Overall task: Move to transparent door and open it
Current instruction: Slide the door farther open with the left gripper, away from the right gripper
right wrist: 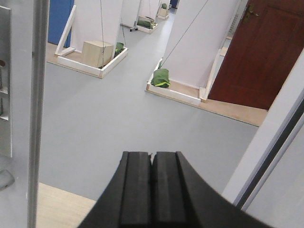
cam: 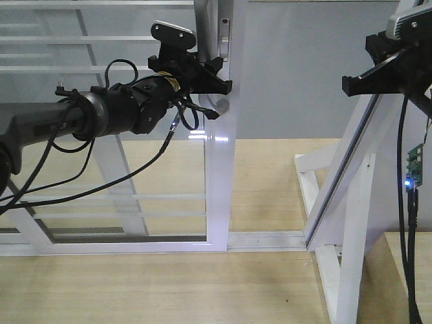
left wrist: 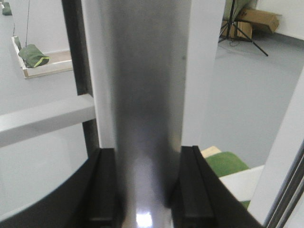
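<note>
The transparent door (cam: 219, 175) stands ahead, clear glass in a white frame with thin white bars. Its upright carries a lock plate (cam: 225, 37) and a curved pale handle (cam: 217, 104). My left gripper (cam: 217, 75) is at that handle. In the left wrist view its jaws sit tight on both sides of the shiny grey handle (left wrist: 147, 95), so the left gripper (left wrist: 148, 183) is shut on it. Off to the right, my right gripper (cam: 351, 84) hangs in the air, away from the door. Its pads (right wrist: 137, 190) are pressed together with nothing between them.
A white triangular support brace (cam: 344, 223) and a slanted white post stand at the right on the pale wooden floor (cam: 169, 283). A small circuit board with a blue light (cam: 412, 169) hangs by the right arm's cable. Beyond the glass lie grey floor and a brown door (right wrist: 256, 47).
</note>
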`<state>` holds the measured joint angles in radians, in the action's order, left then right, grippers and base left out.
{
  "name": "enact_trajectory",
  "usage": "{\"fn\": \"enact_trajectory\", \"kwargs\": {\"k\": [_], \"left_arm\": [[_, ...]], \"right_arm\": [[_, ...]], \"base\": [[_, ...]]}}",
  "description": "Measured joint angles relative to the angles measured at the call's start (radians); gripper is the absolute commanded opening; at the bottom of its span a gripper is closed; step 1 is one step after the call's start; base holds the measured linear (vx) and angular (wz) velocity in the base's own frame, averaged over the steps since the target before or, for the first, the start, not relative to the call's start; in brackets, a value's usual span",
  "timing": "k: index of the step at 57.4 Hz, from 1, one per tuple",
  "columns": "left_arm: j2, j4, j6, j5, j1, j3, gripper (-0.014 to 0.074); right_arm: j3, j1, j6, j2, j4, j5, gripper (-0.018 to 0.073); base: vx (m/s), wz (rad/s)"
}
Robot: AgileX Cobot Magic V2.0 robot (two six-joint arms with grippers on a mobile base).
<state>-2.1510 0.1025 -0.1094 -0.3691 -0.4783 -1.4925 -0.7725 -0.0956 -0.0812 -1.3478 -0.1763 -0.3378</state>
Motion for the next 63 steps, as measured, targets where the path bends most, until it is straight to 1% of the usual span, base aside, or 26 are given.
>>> {"fn": "enact_trajectory", "kwargs": {"k": [17, 31, 47, 63], "left_arm": [[0.054, 0.014, 0.0, 0.135, 0.038, 0.005, -0.0003], [0.102, 0.009, 0.003, 0.268, 0.087, 0.014, -0.0003], [0.151, 0.002, 0.011, 0.381, 0.152, 0.027, -0.0003], [0.186, -0.021, 0.068, 0.474, 0.208, 0.027, -0.0003]], "right_arm": [[0.0, 0.0, 0.0, 0.0, 0.0, 0.0, -0.0002], [0.0, 0.0, 0.0, 0.0, 0.0, -0.003, -0.0002], [0.0, 0.0, 0.0, 0.0, 0.0, -0.003, -0.0002], [0.0, 0.0, 0.0, 0.0, 0.0, -0.003, -0.0002]], "base": [[0.0, 0.0], [0.0, 0.0], [0.0, 0.0], [0.0, 0.0]]}}
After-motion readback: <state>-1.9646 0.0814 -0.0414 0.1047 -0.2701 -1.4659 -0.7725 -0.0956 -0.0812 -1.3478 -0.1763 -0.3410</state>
